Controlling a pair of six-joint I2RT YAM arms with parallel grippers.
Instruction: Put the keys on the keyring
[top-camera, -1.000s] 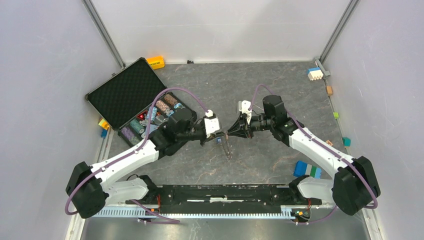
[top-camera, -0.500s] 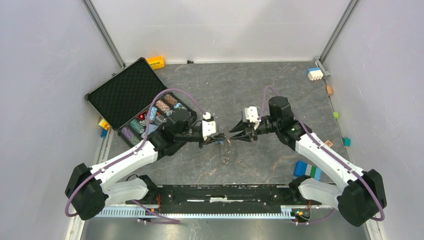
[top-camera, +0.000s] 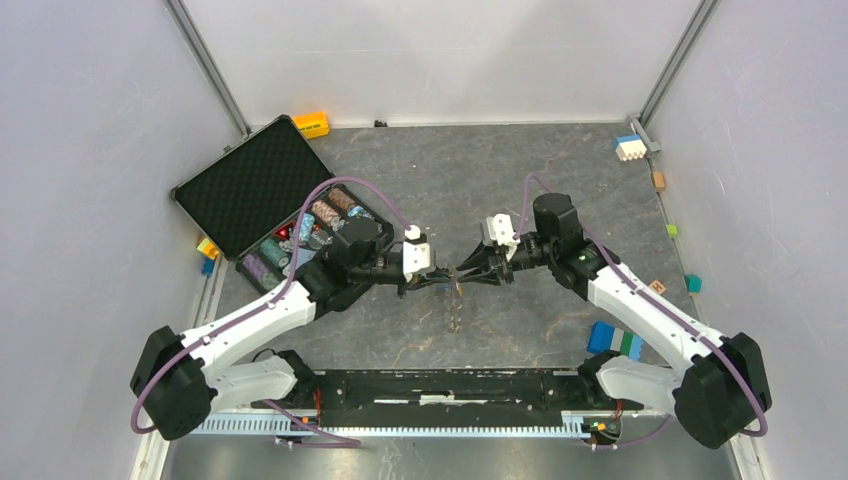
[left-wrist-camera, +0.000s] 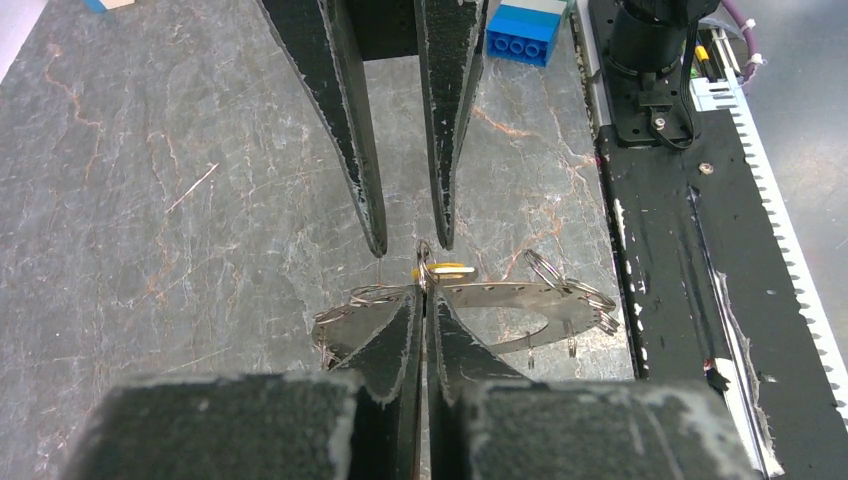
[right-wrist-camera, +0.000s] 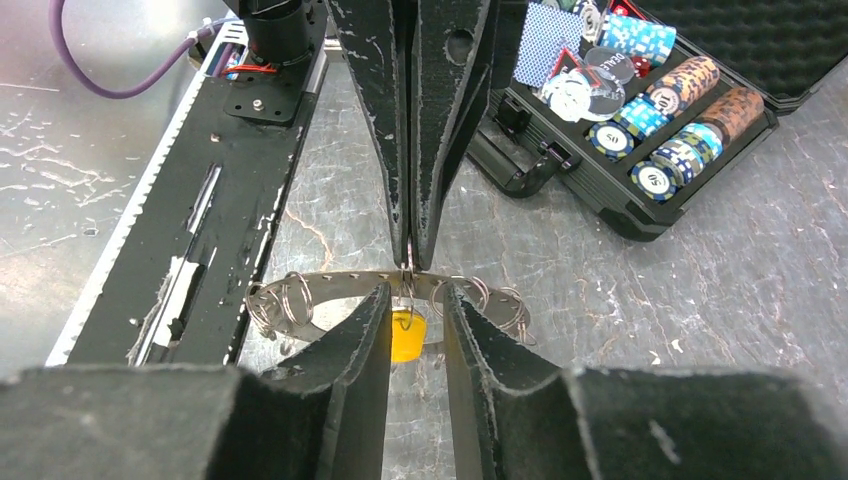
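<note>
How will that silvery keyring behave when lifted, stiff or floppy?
Probably stiff: pinched at one spot by the left pincer, the keyring holds its arc. Its small loops and the yellow key likely dangle and swing. Thin metal, so probably light.

Pale grey-white walls (top-camera: 90, 200) close off left, back & right of frame, plain and evenly lit. Alu corner posts (top-camera: 205, 65) slant in at upper left & upper right. Work surface is a dark grey marble-look tabletop (top-camera: 450, 170) w/ faint pale veins. Black mounting rail (top-camera: 450, 388) spans bottom centre, w/ what may be a toothed white strip (top-camera: 400, 425) just below it.
</note>
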